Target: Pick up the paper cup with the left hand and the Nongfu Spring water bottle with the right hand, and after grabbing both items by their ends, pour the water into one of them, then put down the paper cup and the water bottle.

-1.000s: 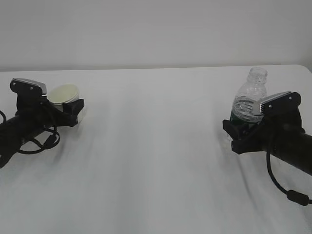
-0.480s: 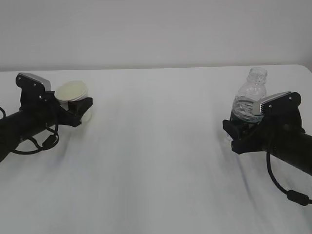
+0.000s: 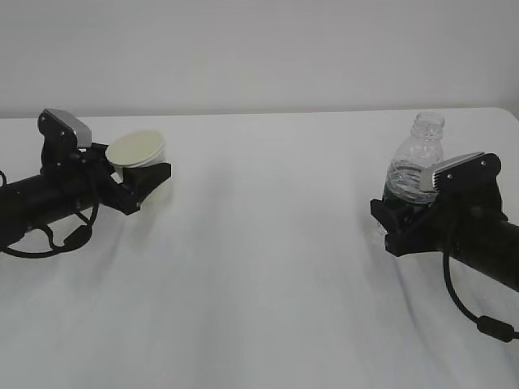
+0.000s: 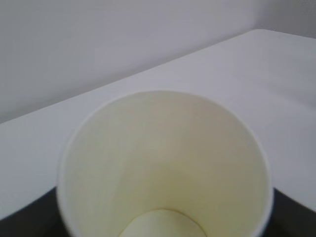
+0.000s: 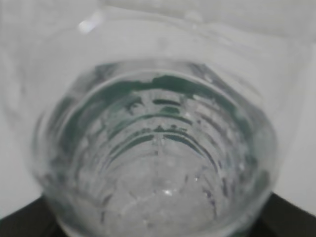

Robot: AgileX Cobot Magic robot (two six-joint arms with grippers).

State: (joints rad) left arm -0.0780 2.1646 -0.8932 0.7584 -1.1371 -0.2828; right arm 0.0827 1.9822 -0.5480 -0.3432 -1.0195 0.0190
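Note:
The white paper cup (image 3: 136, 148), cream inside, is tilted a little toward the camera at the left, and my left gripper (image 3: 148, 181) is shut on its lower half. In the left wrist view the cup's (image 4: 163, 163) empty inside fills the lower middle of the frame, with dark fingers (image 4: 24, 219) at the bottom corners. On the right the clear ribbed Nongfu Spring water bottle (image 3: 416, 160) stands upright, uncapped. My right gripper (image 3: 395, 212) is shut on its green-labelled lower part. The bottle (image 5: 158, 148) fills the right wrist view. I cannot make out the water level.
The white table (image 3: 268, 243) runs between the two arms, with a plain wall behind its far edge (image 3: 259, 113). The table's right rear corner (image 3: 507, 111) lies just behind the bottle. A black cable (image 3: 474, 316) hangs from the right arm.
My left gripper has carried the paper cup to the right and slightly upward. The right arm and the bottle have not moved.

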